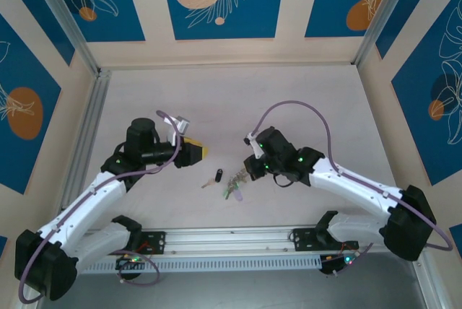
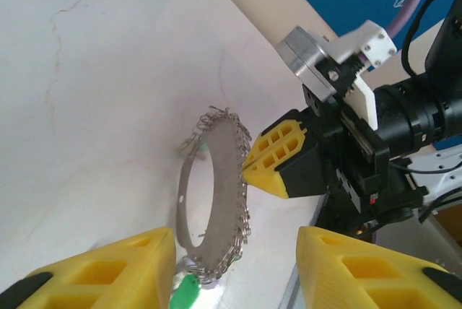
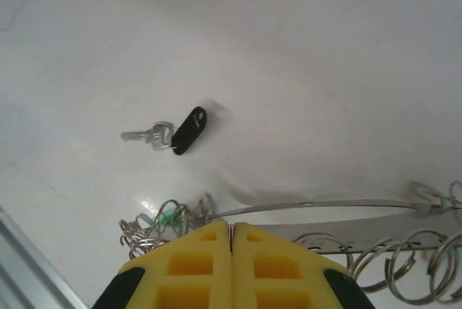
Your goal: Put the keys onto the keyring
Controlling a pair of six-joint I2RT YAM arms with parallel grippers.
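Yellow right tool [image 3: 232, 233] pinches the upright keyring [image 2: 229, 179]; left tool [image 1: 196, 151] stands half open; keys [image 3: 177, 133] lie apart on the worktop [image 3: 325, 71].

Robot lab cell: aluminium rails [image 1: 231, 235], white table [image 1: 216, 99], blue printed wall panels [image 1: 245, 6].

The keyring [image 2: 225, 164] is held upright in the middle, above the white table [image 2: 86, 71]. Lots of little wire rings [image 2: 242, 233] hang all along it. A green tag [image 2: 185, 293] peeks out at its 6 o'clock. The right gripper [image 2: 253, 168] reaches in from 3 o'clock, and its yellow tips pinch the keyring's edge at 2 o'clock. The left gripper [image 2: 234, 266] sits at 6 o'clock, its two yellow fingers [image 2: 115, 276] wide apart and holding nothing.
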